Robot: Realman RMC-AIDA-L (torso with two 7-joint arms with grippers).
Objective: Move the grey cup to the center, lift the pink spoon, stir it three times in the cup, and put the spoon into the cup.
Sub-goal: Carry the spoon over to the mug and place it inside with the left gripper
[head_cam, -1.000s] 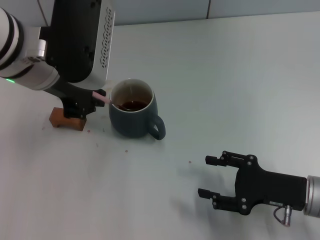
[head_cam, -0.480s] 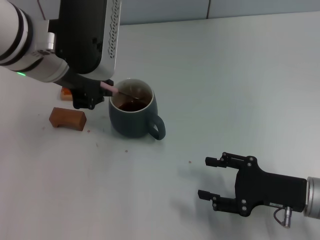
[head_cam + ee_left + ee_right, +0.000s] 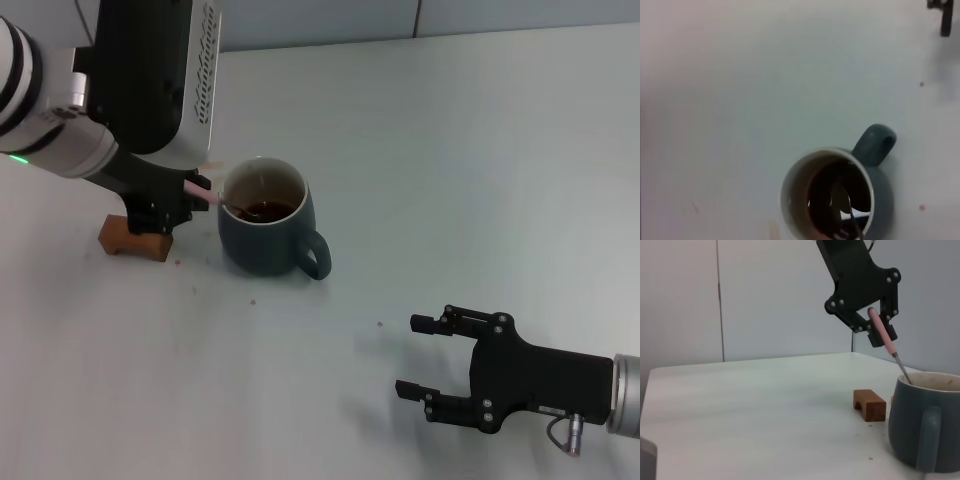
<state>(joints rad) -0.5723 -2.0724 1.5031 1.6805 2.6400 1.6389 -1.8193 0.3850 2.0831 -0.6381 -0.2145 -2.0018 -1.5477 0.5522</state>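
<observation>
The grey cup stands on the table left of centre, handle toward the front right, with brown liquid inside. It also shows in the left wrist view and the right wrist view. My left gripper is shut on the pink spoon just left of the cup's rim. The spoon slants down, its metal bowl in the liquid. In the right wrist view the pink handle is clamped between the fingers. My right gripper is open and empty near the front right.
A brown wooden block lies on the table just left of the cup, under the left gripper; it also shows in the right wrist view. A few crumbs dot the table near the cup.
The left gripper with the spoon swung back and toward the cup half a second ago, then returned forward and left. The spoon stays in the cup. The right arm has not moved.
</observation>
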